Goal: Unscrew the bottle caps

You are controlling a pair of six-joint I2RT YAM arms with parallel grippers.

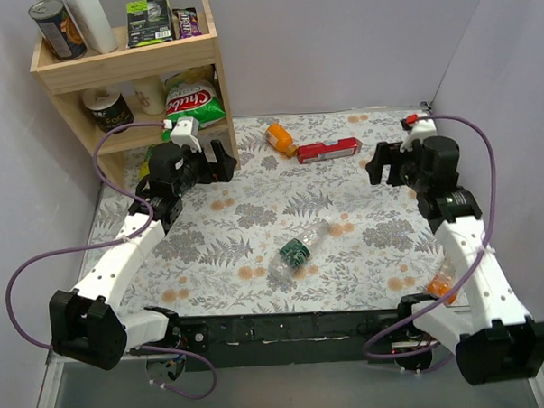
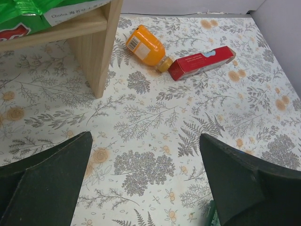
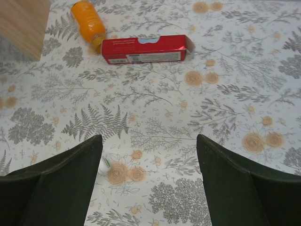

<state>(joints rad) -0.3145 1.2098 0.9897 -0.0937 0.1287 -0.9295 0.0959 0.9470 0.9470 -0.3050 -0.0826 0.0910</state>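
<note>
A short orange bottle lies on its side at the back of the floral mat, its cap pointing at the red box. A clear green-labelled bottle lies mid-table between the arms, its cap end toward the far right. Another orange bottle peeks out from under my right forearm, mostly hidden. My left gripper hovers by the shelf leg, open and empty. Across the mat my right gripper also hangs open over bare mat. The short orange bottle lies far ahead of it.
A red rectangular box lies beside the short orange bottle. A wooden shelf at the back left holds cans, a green snack bag and small boxes. Its leg stands close to my left gripper. Walls close in on the back and both sides.
</note>
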